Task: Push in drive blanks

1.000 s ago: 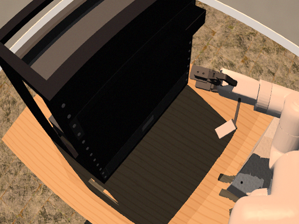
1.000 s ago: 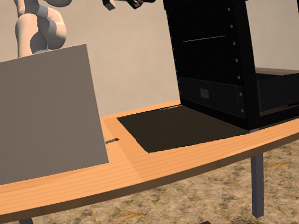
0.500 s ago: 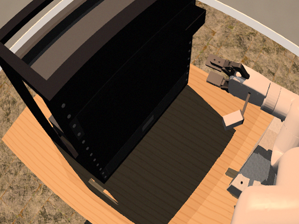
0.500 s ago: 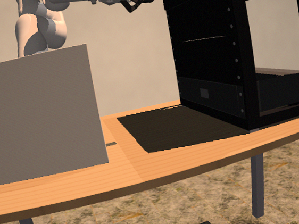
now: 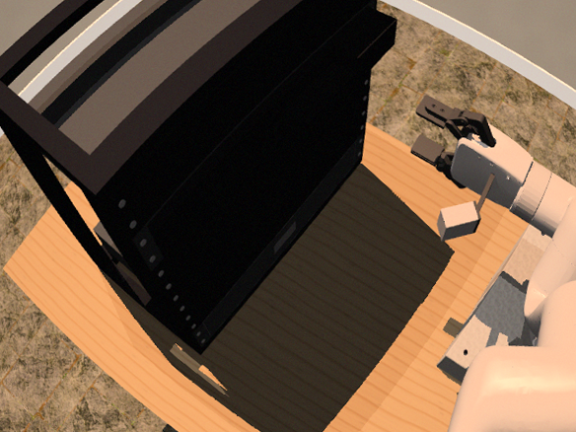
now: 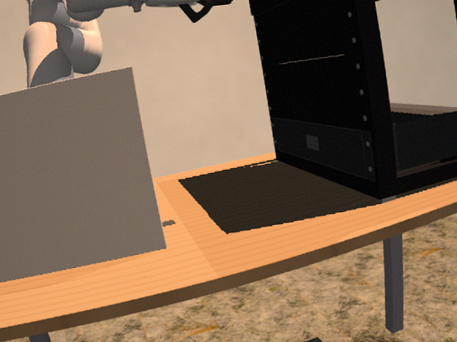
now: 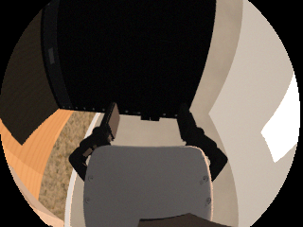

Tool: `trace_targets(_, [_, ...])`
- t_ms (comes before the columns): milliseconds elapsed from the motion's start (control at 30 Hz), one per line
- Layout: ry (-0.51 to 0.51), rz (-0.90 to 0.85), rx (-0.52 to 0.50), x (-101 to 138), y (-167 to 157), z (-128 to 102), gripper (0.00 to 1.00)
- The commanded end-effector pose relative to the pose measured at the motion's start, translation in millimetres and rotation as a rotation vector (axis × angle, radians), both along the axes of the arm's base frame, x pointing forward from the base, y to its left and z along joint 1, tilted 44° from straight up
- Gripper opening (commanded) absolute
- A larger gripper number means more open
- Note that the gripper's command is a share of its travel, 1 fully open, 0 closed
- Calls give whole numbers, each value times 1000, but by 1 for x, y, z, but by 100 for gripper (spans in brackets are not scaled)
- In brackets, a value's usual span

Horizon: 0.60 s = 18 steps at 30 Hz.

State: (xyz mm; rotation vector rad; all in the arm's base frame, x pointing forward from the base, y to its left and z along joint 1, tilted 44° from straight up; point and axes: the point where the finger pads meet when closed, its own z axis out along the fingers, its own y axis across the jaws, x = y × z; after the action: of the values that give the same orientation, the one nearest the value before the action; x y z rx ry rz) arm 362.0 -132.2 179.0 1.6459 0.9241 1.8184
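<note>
The black rack [image 5: 212, 152] stands on the wooden table, its dark front facing my arm. It also shows in the exterior view [image 6: 362, 74] at the right. The front is in deep shadow, so I cannot make out the single drive blanks or which stand out. My gripper [image 5: 427, 129] is open and empty. It hovers off the rack's right front edge, near the top, a short gap away from it. In the exterior view the gripper [image 6: 215, 3] points at the rack's upper front. In the wrist view the open fingers frame the black front.
A grey upright panel [image 6: 62, 174] stands on the table's left side in the exterior view. A small block on a thin rod [image 5: 458, 220] hangs from my wrist. The arm's base mount [image 5: 489, 322] sits at the table's right edge.
</note>
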Motion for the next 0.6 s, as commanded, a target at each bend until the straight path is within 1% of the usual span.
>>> trace_targets(0, [15, -23, 34, -3, -6, -5, 100])
trace_targets(567, [32, -48, 74, -6, -10, -11, 100])
